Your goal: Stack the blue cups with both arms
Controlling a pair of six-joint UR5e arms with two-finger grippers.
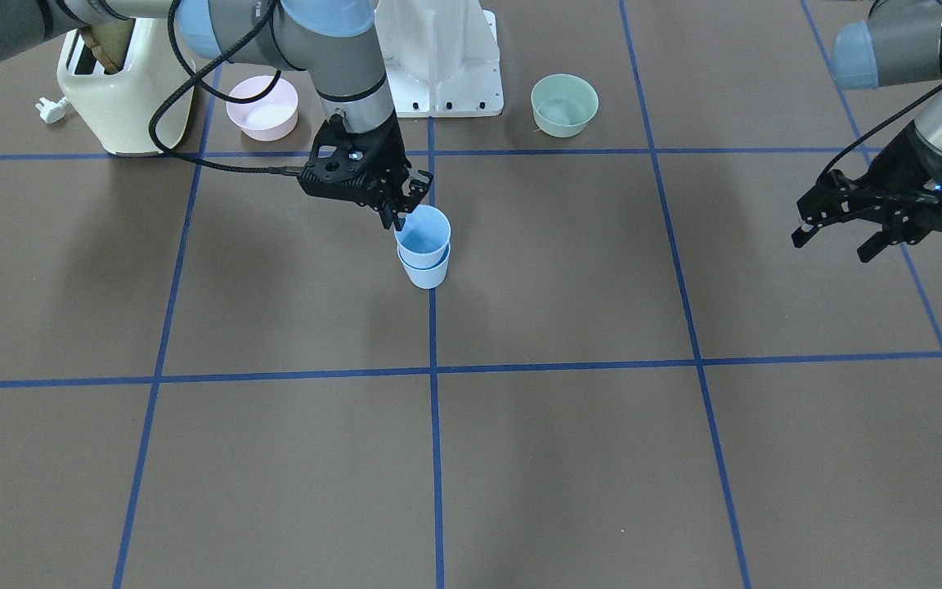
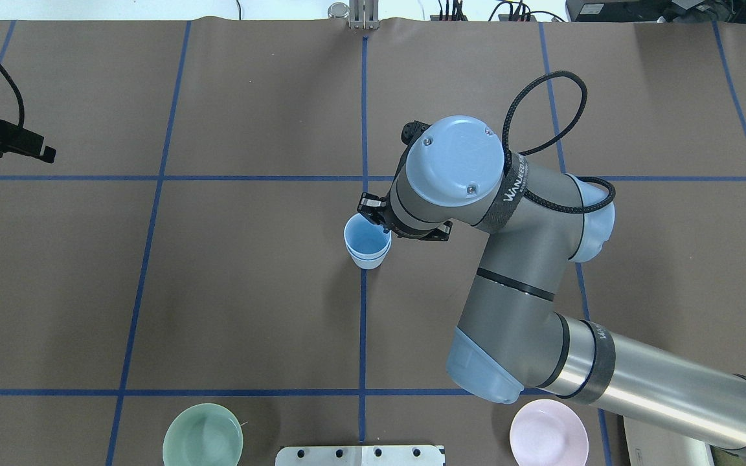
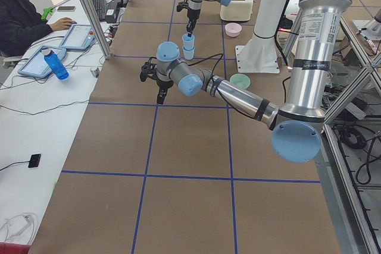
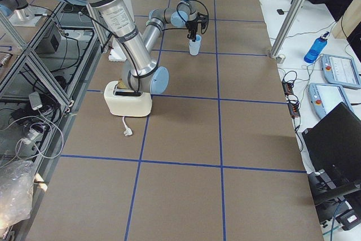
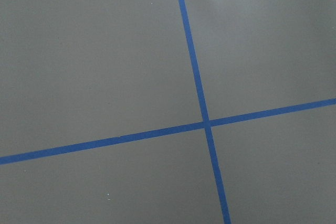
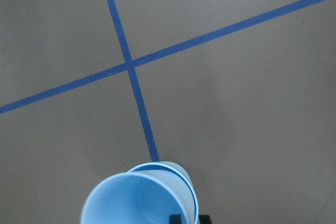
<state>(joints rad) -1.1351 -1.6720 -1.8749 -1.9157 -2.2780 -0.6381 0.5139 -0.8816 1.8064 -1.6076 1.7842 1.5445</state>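
Fingers of my right gripper stand slightly parted, one tip on each side of the rim wall of the upper small light-blue tapered plastic cup. I cannot tell whether they press on it. That cup sits nested in the lower identical cup. Both are upright, mouths up, long axis vertical, on a blue tape line in the middle of the brown tabletop. Higher than them and well apart, my left gripper hangs with its fingers spread wide, holding nothing. Farther back, well apart from the stack, a pale green round bowl and a pink round bowl flank the white metal base stand.
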